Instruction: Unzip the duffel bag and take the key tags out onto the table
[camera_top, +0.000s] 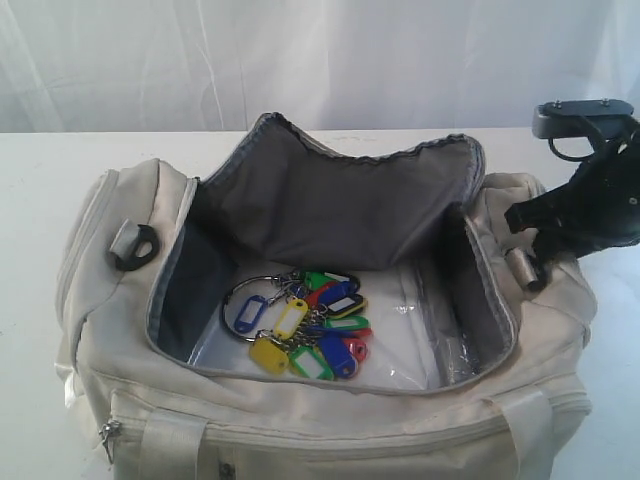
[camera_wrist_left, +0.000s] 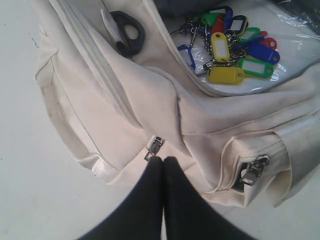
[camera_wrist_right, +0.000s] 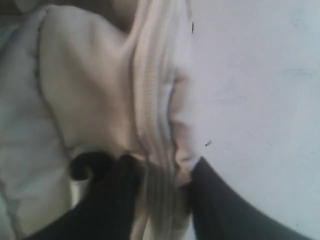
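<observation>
The cream duffel bag (camera_top: 330, 420) lies unzipped, its grey-lined flap (camera_top: 340, 200) thrown back. The key tags (camera_top: 310, 325), a green, blue, red and yellow bunch on metal rings, lie on the clear plastic floor inside. In the left wrist view the key tags (camera_wrist_left: 230, 50) show past the bag's rim. My left gripper (camera_wrist_left: 162, 159) is closed on a side-pocket zipper pull (camera_wrist_left: 154, 146). My right gripper (camera_top: 535, 245) is at the bag's right end. In the blurred right wrist view the right gripper (camera_wrist_right: 162, 172) is closing on a fold of the bag (camera_wrist_right: 90, 90).
A black D-ring (camera_top: 132, 245) sits on the bag's left end, and the same D-ring (camera_wrist_left: 127, 32) appears in the left wrist view. A second pocket zipper pull (camera_wrist_left: 254, 169) hangs nearby. The white table (camera_top: 40, 180) surrounds the bag, with a curtain behind.
</observation>
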